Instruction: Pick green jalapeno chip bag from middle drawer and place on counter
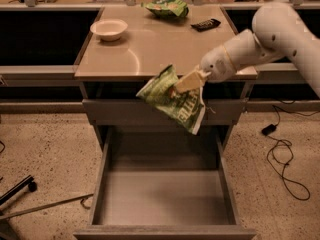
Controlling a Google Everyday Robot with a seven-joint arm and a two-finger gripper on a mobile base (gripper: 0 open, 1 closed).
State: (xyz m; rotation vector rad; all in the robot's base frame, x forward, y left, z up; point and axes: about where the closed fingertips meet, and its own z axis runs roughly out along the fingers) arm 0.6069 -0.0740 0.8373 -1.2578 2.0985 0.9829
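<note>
**Fingers pinching chip bag above open drawer**

Fingers (190,81): tan, pressed onto the upper part of the green jalapeno chip bag (176,105), gripping it.

Middle drawer (160,199): nearest item. Pulled out toward the camera, with a grey floor and tall side walls.

Floor (45,154): speckled. A black cable (282,159) lies to the right of the cabinet.

Green jalapeno chip bag: hangs tilted in the air, well above the drawer floor and in front of the closed drawer front (115,111). Its top corner reaches the level of the counter's front edge.

Gripper (178,87): at the counter's front edge, on the end of the white arm (270,39), which enters from the upper right.

Counter (150,49): glossy tan top. It carries a white bowl (109,29) at the left, a black object (205,24) at the right, and a paler green bag (167,6) at the far edge.
</note>
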